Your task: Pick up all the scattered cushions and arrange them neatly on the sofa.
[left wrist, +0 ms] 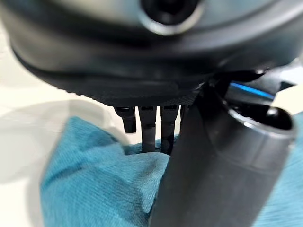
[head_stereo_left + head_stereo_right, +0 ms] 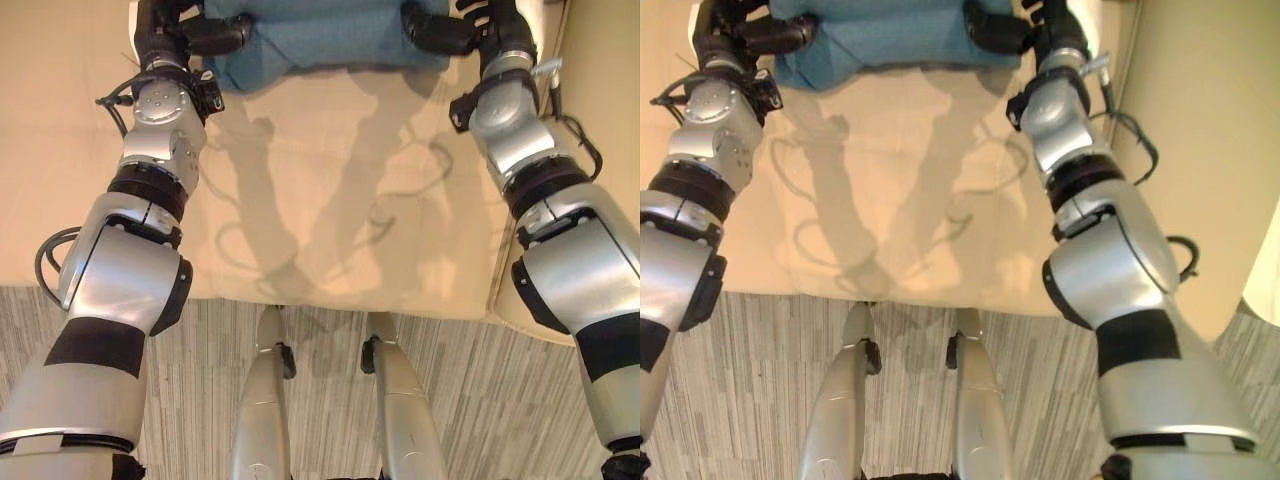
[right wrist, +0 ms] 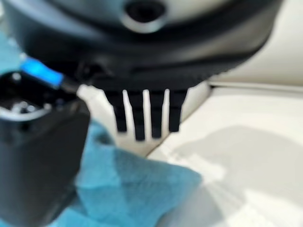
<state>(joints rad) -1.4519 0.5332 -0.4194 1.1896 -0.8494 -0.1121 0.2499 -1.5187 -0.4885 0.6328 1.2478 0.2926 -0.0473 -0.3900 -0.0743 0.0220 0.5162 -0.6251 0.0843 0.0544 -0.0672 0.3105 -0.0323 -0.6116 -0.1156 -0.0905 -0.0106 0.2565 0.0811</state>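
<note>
A teal cushion (image 2: 320,40) rests at the far side of the cream sofa seat (image 2: 330,200), being let go by both hands. My left hand (image 2: 215,35) is opening at its left edge. In the left wrist view the thumb (image 1: 213,165) lies over the teal cushion (image 1: 94,179) and the fingers (image 1: 147,127) reach behind it. My right hand (image 2: 440,35) is opening at the right edge. There the thumb (image 3: 38,156) presses on the cushion's corner (image 3: 137,189) and the fingers (image 3: 147,118) stand behind it. The cushion's far part is cut off by the view's top edge.
The seat's front edge runs across the middle of the view, with grey striped floor (image 2: 200,380) below it. A cream sofa arm (image 2: 1200,150) rises to the right of the seat.
</note>
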